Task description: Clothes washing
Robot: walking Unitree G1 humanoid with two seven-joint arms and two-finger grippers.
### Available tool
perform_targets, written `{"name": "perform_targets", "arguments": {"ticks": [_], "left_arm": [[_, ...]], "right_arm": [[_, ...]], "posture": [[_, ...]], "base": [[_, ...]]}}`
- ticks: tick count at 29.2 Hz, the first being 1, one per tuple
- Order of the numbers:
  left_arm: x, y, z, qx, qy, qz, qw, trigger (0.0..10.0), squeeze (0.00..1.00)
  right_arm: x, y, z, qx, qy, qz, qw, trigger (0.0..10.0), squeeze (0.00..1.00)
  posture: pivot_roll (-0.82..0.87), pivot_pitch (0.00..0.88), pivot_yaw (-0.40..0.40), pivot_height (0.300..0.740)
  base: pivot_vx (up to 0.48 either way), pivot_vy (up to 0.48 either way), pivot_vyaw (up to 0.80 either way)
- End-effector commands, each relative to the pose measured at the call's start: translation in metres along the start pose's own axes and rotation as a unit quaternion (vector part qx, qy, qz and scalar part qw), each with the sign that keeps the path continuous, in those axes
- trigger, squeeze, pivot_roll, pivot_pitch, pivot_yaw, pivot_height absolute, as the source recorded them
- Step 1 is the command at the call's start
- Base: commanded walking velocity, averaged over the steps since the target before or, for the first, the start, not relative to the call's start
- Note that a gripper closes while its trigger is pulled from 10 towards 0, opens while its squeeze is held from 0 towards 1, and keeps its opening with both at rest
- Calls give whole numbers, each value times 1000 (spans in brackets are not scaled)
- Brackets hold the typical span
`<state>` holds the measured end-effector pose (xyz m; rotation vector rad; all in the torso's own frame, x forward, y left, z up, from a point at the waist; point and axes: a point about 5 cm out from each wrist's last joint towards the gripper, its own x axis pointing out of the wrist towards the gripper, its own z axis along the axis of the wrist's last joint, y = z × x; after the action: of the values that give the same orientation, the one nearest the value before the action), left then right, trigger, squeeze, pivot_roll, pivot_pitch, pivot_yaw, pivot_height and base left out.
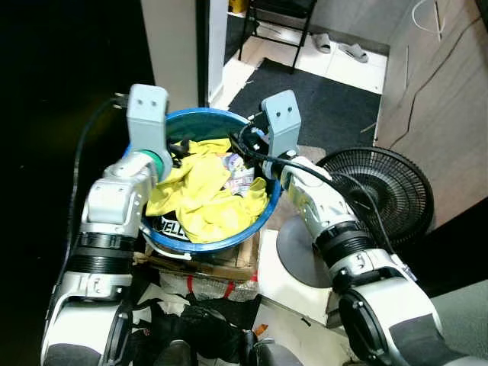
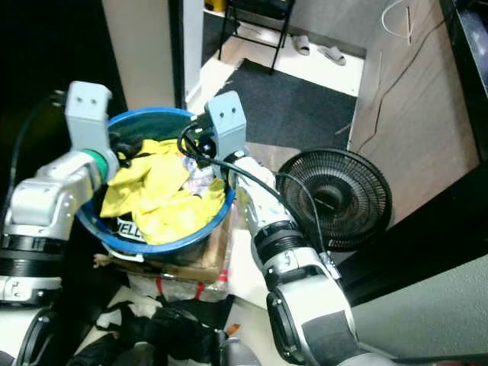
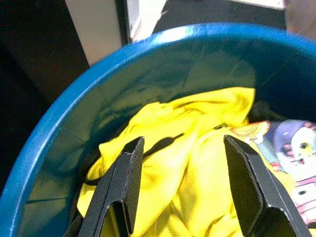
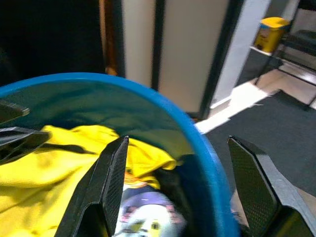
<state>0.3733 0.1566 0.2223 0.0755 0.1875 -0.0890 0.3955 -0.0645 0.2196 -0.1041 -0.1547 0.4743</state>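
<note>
A round blue basin (image 1: pixel 259 213) stands on a cardboard box in front of me, full of clothes. A yellow garment (image 1: pixel 202 194) lies on top, with a printed white and purple cloth (image 1: pixel 239 172) beside it. My left gripper (image 3: pixel 180 185) is open just above the yellow garment (image 3: pixel 197 163) near the basin's left rim (image 3: pixel 59 123). My right gripper (image 4: pixel 177 197) is open over the basin's right rim (image 4: pixel 202 148), one finger (image 4: pixel 111 182) inside and the other finger (image 4: pixel 256 187) outside. Neither holds anything.
A black floor fan (image 1: pixel 381 191) lies to the right on a round base. Dark clothes (image 1: pixel 191 324) are heaped on the floor below the box. A dark mat (image 1: pixel 320 99), a chair (image 1: pixel 278 23) and slippers (image 1: pixel 339 47) are beyond. A white wall post (image 1: pixel 171 46) stands behind the basin.
</note>
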Motion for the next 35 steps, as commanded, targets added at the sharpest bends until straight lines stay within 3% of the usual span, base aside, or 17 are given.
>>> {"name": "perform_targets", "arguments": {"ticks": [1, 5, 8, 12, 14, 16, 17, 20, 28, 30, 35], "left_arm": [[2, -6, -8, -3, 15, -8, 1000, 10000, 0], [3, -19, -14, -10, 27, -26, 999, 10000, 0], [3, -27, -15, -17, 31, -37, 999, 10000, 0], [-3, -23, -13, -30, 22, -34, 999, 10000, 0], [-6, -22, -13, -26, 19, -33, 999, 10000, 0], [-6, -22, -13, -26, 19, -33, 999, 10000, 0], [-8, -20, -13, -25, 17, -31, 999, 10000, 0], [-11, -17, -11, -29, 12, -24, 999, 10000, 0], [-17, -10, -4, -44, -4, -10, 999, 10000, 0], [-18, -8, -3, -46, -6, -5, 999, 10000, 0], [-20, -4, -4, -46, -6, 3, 999, 10000, 0]], "right_arm": [[1, -2, 11, -13, -24, -5, 1000, 10000, 0], [1, -6, 17, -32, -21, -8, 999, 10000, 0], [-2, -1, -6, -34, 45, 22, 998, 10000, 0], [-9, 7, -37, 41, 132, 60, 989, 10000, 0], [-15, 11, -49, 37, 157, 83, 983, 10000, 0], [-15, 11, -49, 37, 157, 83, 983, 10000, 0], [-20, 13, -56, -1, 164, 99, 981, 10000, 0], [-29, 14, -66, -32, 180, 123, 975, 10000, 0], [-34, 3, -58, -30, 175, 137, 975, 10000, 0], [-36, 12, -61, -41, 188, 189, 963, 10000, 0], [-43, 24, -73, -58, 207, 227, 950, 10000, 0]], "posture": [[51, 170, 1, 740], [44, 171, -1, 740], [38, 172, -4, 740], [46, 171, -16, 740], [50, 171, -20, 740], [50, 171, -20, 740], [50, 171, -21, 740], [42, 167, -29, 740], [28, 155, -39, 740], [30, 151, -44, 740], [41, 145, -50, 740]], "base": [[0, 0, 0], [0, 0, 0], [0, 0, 0], [0, 0, 0], [0, 0, 0], [0, 0, 0], [0, 0, 0], [0, 0, 0], [0, 0, 0], [0, 0, 0], [0, 0, 0]]}}
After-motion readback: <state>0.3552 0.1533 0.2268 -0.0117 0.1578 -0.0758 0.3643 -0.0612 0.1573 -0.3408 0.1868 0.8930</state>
